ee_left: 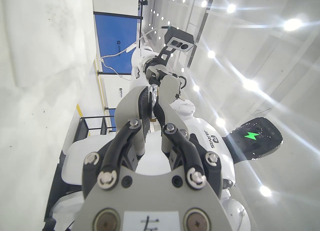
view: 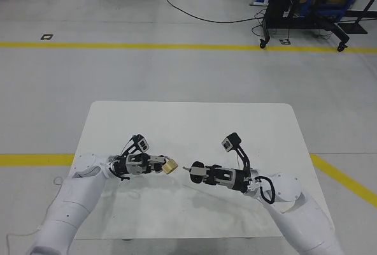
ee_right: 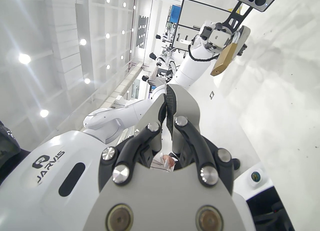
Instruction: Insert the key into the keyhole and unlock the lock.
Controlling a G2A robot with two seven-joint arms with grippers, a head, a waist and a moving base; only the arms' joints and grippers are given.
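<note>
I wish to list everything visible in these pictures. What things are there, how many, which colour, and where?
padlock: one, brass, over the table, in the left gripper.
key: one, silvery, in the right gripper, pointing at the padlock, apart from it.
table: one, white, under both arms.
floor lines: two, yellow, around the table.
wheeled cart: one, black, far floor.
left gripper: one, grey, shut on the shackle.
right gripper: one, grey, shut.

Bright, even overhead light; ceiling lamps (ee_left: 291, 24) flare into star streaks; wrist views strongly fisheye-bent at edges
</note>
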